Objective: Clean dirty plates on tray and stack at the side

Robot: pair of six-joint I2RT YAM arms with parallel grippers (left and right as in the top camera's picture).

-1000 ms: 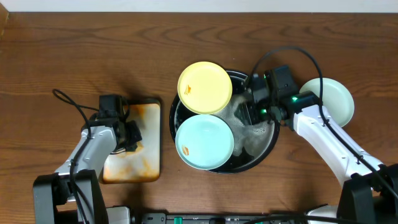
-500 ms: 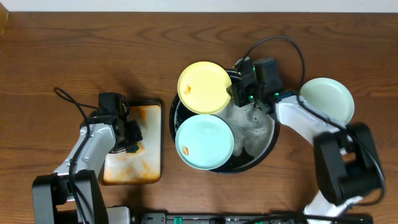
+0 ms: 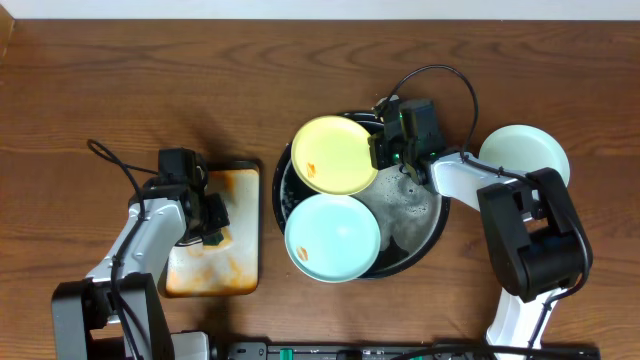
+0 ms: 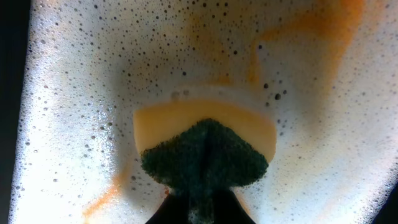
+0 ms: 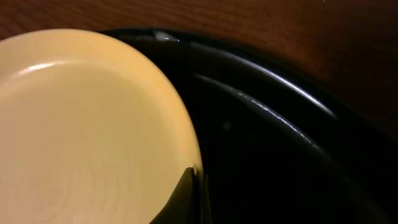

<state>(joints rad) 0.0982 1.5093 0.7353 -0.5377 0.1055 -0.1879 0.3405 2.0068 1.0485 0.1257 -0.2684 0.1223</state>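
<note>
I'm going for the yellow plate [image 3: 335, 155] first b/c it's lying at the back of the black tray [image 3: 437, 228], w/ its right rim nearest my right claw [image 3: 381, 152], the easiest edge to take. It's looking propped over the tray's upper-left rim, so prob. sitting a bit tilted, which is leaving that edge free to pinch. The blue plate [image 3: 333, 237] is lying just in front of it, hanging over the tray's near rim; the two are close, can't tell if touching. The mint plate [image 3: 525, 160] is sitting out on the bare tabletop [image 3: 120, 80] to the right, apart from the tray, prob. the start of the stack.

Right claw: tips are pressing together right on the yellow plate's rim. The wrist view is showing dark tips meeting at the edge, black tray beside. I'm reading it as a thin pinch on the rim, not empty.

Left claw [image 3: 210, 216]: clamping the green sponge [image 4: 205, 155] and pressing it into the foamy, orange-stained small tray [image 3: 215, 270]. I'm judging it's loading soap for scrubbing.
</note>
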